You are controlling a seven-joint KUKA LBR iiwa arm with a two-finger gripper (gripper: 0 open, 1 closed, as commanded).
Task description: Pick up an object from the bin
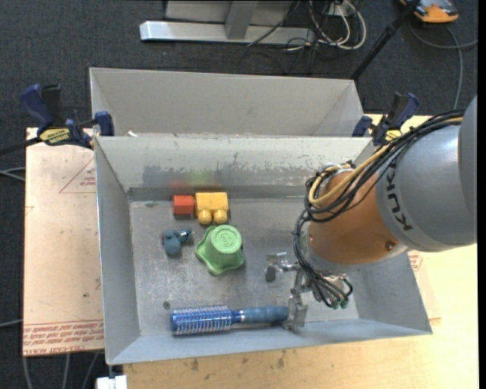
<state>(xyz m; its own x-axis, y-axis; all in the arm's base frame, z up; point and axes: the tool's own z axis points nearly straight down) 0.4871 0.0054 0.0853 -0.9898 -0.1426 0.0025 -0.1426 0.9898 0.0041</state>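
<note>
grey bin (pixel 152 283) | blue brush (pixel 220 319) | green cup (pixel 222 249) | yellow block (pixel 212 205) | red block (pixel 184 204) | blue lump (pixel 175 242)

A dark, speckled carpet (pixel 68 45) is spreading out all around the bin (pixel 228 102) I am hanging over. Beyond the bin's far edge a pale grey metal foot plate (pixel 220 31) is lying flat on that carpet, carrying a grey upright (pixel 228 7). Just beside it, toward the right, black and white cables (pixel 334 26) are tangling together. A thin black rod (pixel 380 45) is slanting down toward the bin's far right corner, and an orange and grey object (pixel 434 9) is sitting past it. Soft, even light is falling over everything.
</note>
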